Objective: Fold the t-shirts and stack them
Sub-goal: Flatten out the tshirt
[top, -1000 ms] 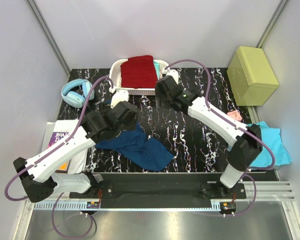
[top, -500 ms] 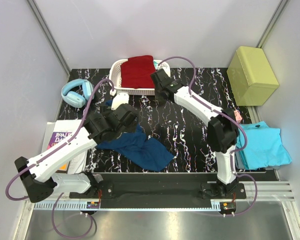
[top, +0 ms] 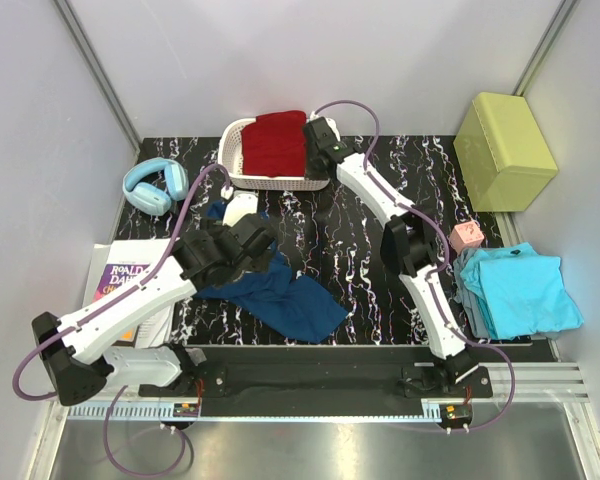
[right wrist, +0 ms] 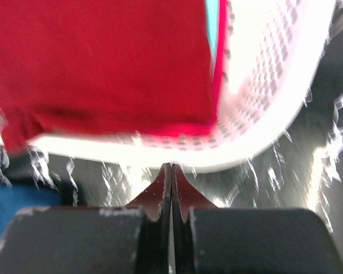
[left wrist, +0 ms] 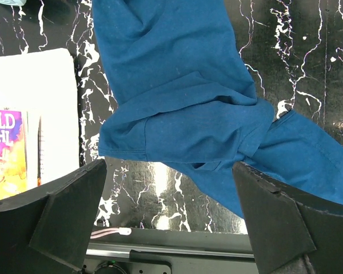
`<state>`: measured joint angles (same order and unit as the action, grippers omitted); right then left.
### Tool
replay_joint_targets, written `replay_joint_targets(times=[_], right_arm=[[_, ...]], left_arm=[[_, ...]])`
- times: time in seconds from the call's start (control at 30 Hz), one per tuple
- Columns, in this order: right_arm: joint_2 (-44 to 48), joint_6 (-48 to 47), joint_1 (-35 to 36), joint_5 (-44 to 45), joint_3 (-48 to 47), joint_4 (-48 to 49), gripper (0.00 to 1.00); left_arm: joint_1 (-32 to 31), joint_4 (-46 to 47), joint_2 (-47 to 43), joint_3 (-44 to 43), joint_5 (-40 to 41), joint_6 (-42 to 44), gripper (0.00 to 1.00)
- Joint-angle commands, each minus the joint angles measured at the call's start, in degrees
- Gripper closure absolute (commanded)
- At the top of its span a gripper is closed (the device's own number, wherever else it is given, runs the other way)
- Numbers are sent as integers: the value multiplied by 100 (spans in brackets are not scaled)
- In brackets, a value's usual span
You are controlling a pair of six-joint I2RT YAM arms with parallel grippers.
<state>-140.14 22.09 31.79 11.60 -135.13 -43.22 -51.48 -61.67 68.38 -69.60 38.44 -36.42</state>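
Black, white-veined tabletop (top: 380,260), bounded by pale grey walls, was recorded from above. Within the preceding second the right arm had been swung away from the middle of the tabletop and stretched to its far edge, so that the right end effector (right wrist: 170,174) was brought just outside the rim of the white basket (right wrist: 263,85) in which the dark red t-shirt (top: 277,143) was held. Its fingers, previously apart, were seen pressed together with nothing between them; no cloth was gripped. The left end effector (left wrist: 168,165) was held with its fingers wide apart above the crumpled blue t-shirt (left wrist: 177,114), which was left unfolded at the front left of the tabletop, its position little altered. Once the right arm had been moved off that side, the turquoise t-shirt (top: 520,290) at the right edge was uncovered more fully and was seen lying flat. It was judged that the red t-shirt had been approached but not yet grasped, and that the fingers would have to be reopened before the cloth could be taken. Folding of the blue t-shirt was judged not yet begun.
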Motion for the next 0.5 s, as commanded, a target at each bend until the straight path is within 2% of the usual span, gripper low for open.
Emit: replay_joint_targets(times=[0.0, 0.47], right_arm=[[-576, -29, -59, -289, -1130, -556, 100], [-1033, 15, -340, -570, -1507, -328, 100]], left_arm=[[16, 6, 18, -1, -82, 4, 1], [16, 41, 307, 175, -196, -31, 1]])
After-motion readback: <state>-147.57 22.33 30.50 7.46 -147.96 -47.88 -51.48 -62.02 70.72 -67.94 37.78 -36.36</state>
